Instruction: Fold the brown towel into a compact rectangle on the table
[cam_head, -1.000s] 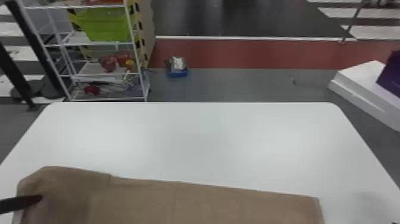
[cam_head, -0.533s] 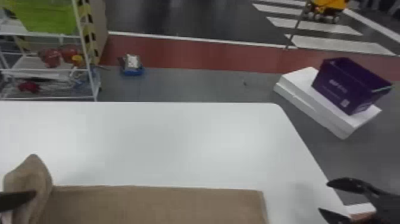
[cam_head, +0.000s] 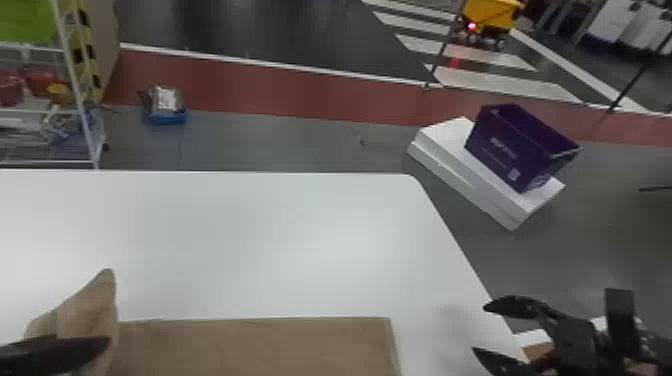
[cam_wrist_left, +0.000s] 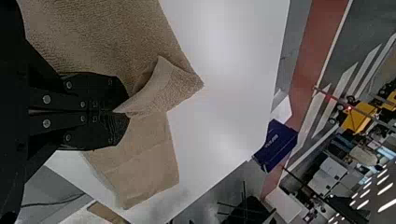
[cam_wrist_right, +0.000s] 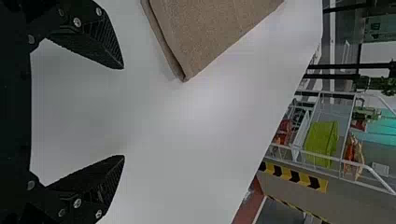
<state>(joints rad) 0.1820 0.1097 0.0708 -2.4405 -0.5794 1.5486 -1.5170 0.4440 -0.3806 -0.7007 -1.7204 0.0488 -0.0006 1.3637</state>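
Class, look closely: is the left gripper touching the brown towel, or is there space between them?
Touching. The left wrist view shows the left gripper with a raised fold of the brown towel pinched between its fingertips.

At the lower left of the head view, your left gripper (cam_head: 55, 352) appears black and blade-like, narrowing toward a blunt tip. Look to the lower right and you'll find your right gripper (cam_head: 480, 328), whose black fingers (cam_head: 515, 306) have curved backs, with a dark, flat-sided block (cam_head: 620, 320) behind them. Toward the left of the left wrist view, you have black plates (cam_wrist_left: 37, 109) dotted with round silver screws (cam_wrist_left: 46, 123). At the upper and lower left of the right wrist view, you can make out ribbed black pads (cam_wrist_right: 106, 42), wedge-shaped, with more silver screws nearby.
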